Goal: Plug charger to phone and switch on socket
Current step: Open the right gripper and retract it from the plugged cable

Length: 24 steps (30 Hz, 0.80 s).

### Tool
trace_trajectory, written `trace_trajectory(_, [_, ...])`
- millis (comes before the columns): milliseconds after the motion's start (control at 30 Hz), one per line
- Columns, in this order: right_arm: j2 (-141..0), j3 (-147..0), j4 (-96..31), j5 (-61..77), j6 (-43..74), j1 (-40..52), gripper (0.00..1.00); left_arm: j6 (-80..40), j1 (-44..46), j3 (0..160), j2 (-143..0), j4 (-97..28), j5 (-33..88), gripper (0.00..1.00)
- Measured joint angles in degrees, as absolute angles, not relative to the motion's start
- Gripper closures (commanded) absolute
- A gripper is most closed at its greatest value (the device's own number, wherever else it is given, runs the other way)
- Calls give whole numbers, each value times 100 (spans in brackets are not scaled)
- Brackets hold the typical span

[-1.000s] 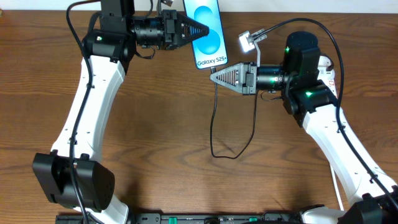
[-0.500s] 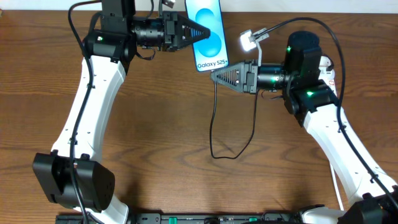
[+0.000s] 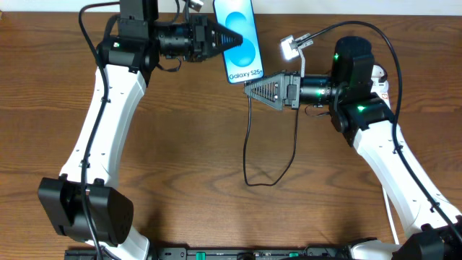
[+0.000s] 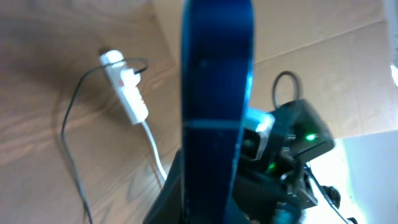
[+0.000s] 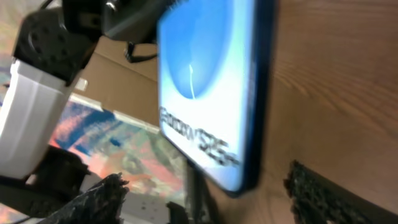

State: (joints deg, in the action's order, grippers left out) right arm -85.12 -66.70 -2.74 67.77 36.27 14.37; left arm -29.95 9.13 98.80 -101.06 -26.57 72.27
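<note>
Brown wood-grain table (image 3: pixel 180 144) carries both arms; a pale wall strip runs along its far edge.

1. Left gripper (image 3: pixel 234 37): closed on the phone (image 3: pixel 244 59). The fingers clamp the phone's long left side, about midway along its length. In the left wrist view the phone appears edge-on, upright in the middle of the frame, rising out of the dark finger bases.

2. Phone: above the far edge of the table, screen up, slightly rotated, with the top end leaning left. The screen is lit cyan-blue, and the "Galaxy S25+" text sits at the end nearest the right gripper. The phone is lifted off the table.

3. Right gripper (image 3: pixel 249 87): open. Its fingers (image 5: pixel 99 199) stand wide apart in the right wrist view, one on each side of the frame, with the phone's bottom end between them and neither finger touching it. In the overhead view the gripper points left, its tip just below the phone's bottom edge.

4. Charger (image 3: pixel 245 144): the thin black cable emerges under the right gripper tip, runs toward the near side of the table, loops to the right, and climbs back up to the right gripper body, where it is lost from view. A dark stem shows below the phone's bottom edge in the right wrist view; it is too blurred to confirm that the plug tip is seated.

5. Socket (image 4: pixel 127 93): lies flat on the table, well apart from the phone, seen in the left wrist view. A black plug sits in its far end, and a thin black cable trails from it. A white cord (image 4: pixel 152 155) leaves its near end. The switch position cannot be read.
</note>
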Motion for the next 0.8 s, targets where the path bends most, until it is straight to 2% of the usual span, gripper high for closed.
trace_trajectory(267, [-8512,-6670,-355,6901,3680,1017,1,-2145,913,9878,-10167,-3865,7006,93])
trace_trajectory(433, [-8512,-6678,-1096,6643,3627,760,1,-1551,926,9878,-10202,-4466,6963,93])
trace_trajectory(633, [-8510,-6700,-2954,5028,3321,628,1,-362,1072,9878,-10263,-5489,6895,93])
trace_trajectory(800, [-8510,-6700,-3955,3450,3131,628,1,952,1319,9878,-10499,-6112,6779,93])
